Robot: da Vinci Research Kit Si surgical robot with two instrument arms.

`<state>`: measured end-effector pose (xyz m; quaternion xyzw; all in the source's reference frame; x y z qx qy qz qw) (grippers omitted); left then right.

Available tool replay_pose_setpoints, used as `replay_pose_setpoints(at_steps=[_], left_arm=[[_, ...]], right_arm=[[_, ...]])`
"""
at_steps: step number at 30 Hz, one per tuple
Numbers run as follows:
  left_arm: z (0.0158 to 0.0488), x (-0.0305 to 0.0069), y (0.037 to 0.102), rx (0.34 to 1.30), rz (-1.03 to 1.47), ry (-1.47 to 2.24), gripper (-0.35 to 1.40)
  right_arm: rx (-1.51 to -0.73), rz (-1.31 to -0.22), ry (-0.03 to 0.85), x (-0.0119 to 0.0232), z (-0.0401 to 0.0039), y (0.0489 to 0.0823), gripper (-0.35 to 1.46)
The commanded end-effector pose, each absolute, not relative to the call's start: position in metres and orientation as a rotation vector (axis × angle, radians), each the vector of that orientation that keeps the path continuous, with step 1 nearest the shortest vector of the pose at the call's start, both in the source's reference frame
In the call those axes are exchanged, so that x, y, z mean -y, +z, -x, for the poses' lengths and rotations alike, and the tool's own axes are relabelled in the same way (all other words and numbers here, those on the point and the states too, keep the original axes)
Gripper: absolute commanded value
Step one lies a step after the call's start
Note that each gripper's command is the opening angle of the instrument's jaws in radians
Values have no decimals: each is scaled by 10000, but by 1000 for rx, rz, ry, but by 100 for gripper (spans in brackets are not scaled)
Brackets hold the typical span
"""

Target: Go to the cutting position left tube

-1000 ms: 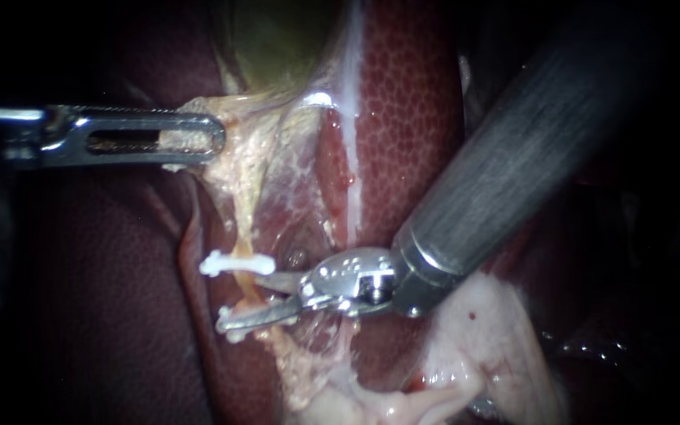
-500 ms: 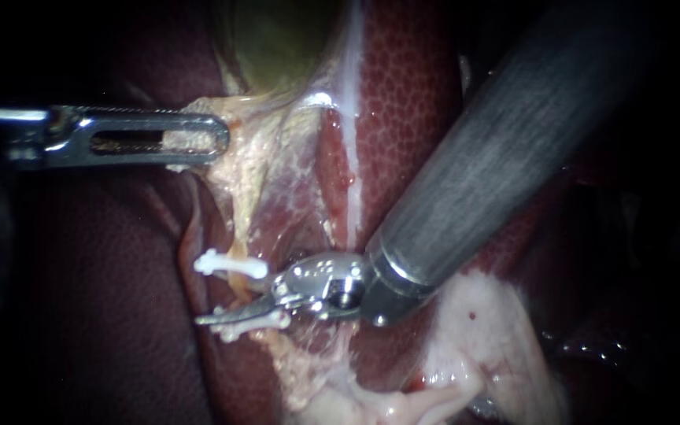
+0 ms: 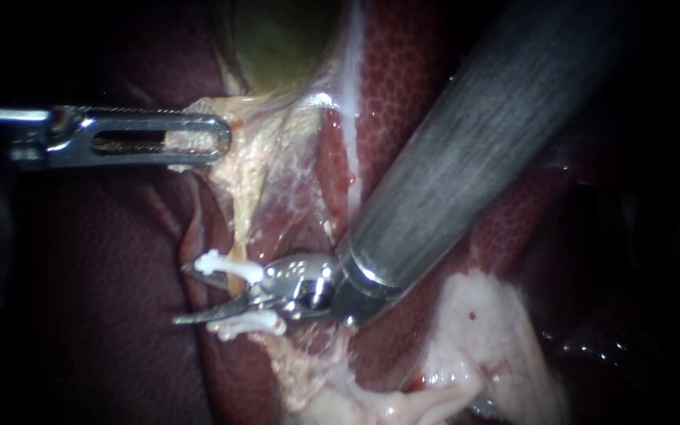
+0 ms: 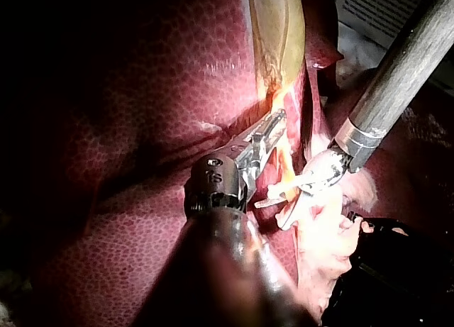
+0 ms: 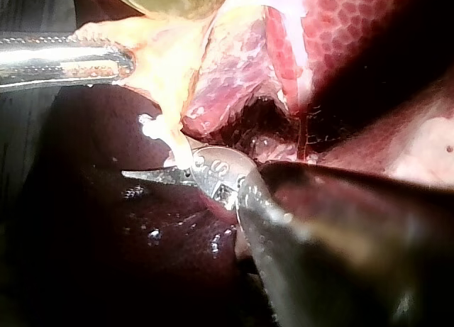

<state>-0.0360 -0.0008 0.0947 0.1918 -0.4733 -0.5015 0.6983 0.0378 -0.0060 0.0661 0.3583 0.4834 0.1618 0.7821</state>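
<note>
Right instrument (image 3: 198, 295): jaws spread, a clear gap between the two thin blades. They straddle the tube (image 3: 239, 228) in the stretch between the upper clip (image 3: 230, 266) and the lower clip (image 3: 249, 323). One blade tip sits just behind the upper clip, the other runs along just above the lower clip and pokes out past it over dark liver. Can't tell if either blade touches the tube. Right wrist view agrees: blade tip just under the upper clip.

Its shaft comes in from upper right, crossing the red liver (image 3: 411, 79).

Left instrument (image 3: 218, 138): jaws pinched on pale tissue (image 3: 253, 157) just under the gallbladder (image 3: 277, 39), well apart from the clips. The tube hangs from that tissue down to the clips, at the view's lower centre-left.
</note>
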Motion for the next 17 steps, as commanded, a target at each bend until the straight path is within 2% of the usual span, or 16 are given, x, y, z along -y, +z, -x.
replay_pose_setpoints(at_steps=[1, 17], left_arm=[[360, 8, 947, 1056, -430, -1116, -35], [361, 8, 947, 1056, -429, -1117, -35]], right_arm=[[-1044, -774, 349, 59, -378, 661, 133], [-1045, -776, 345, 59, -370, 662, 135]])
